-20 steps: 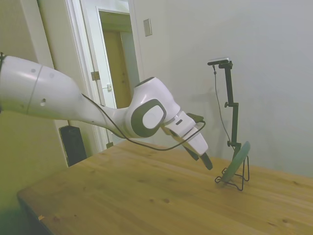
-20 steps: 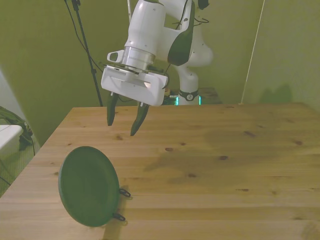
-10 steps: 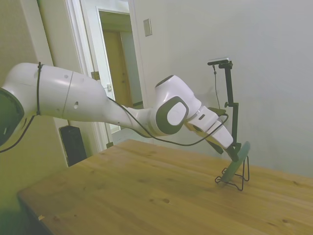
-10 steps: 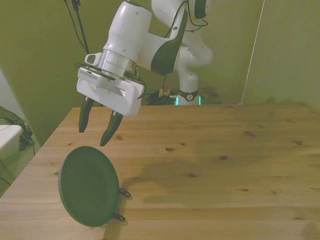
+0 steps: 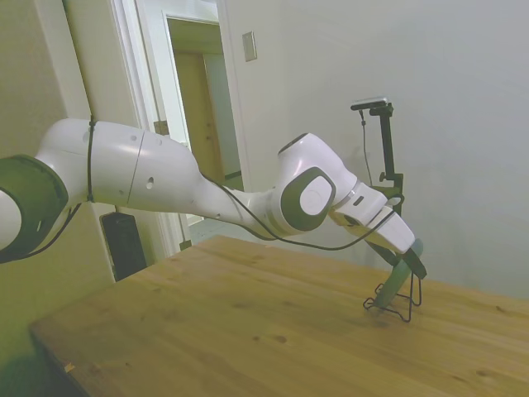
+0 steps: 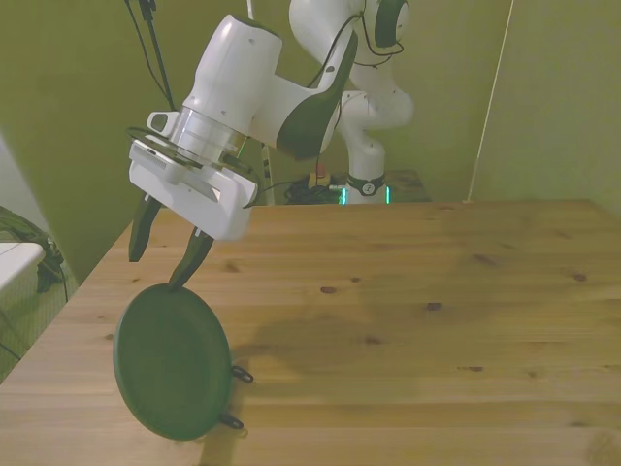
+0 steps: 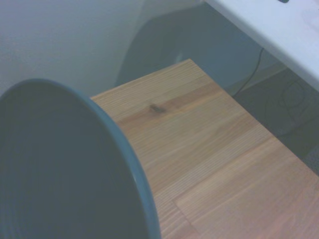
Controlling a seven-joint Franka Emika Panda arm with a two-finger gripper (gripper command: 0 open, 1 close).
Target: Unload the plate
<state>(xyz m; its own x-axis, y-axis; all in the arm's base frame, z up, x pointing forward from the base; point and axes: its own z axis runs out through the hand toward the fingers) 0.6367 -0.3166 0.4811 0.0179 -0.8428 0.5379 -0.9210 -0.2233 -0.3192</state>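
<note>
1. Plate (image 6: 172, 361): you saw it standing tilted on edge in the wire rack (image 5: 403, 304).
2. Gripper (image 6: 160, 267): fingers spread apart, just above the plate's top rim, holding nothing.

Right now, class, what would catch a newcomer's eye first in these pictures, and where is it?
The green plate stands tilted on edge in a thin wire rack near the table's corner, at the front view's lower left. Just above its top rim hangs the white arm's gripper, dark fingers spread open, one on either side of the rim.
</note>
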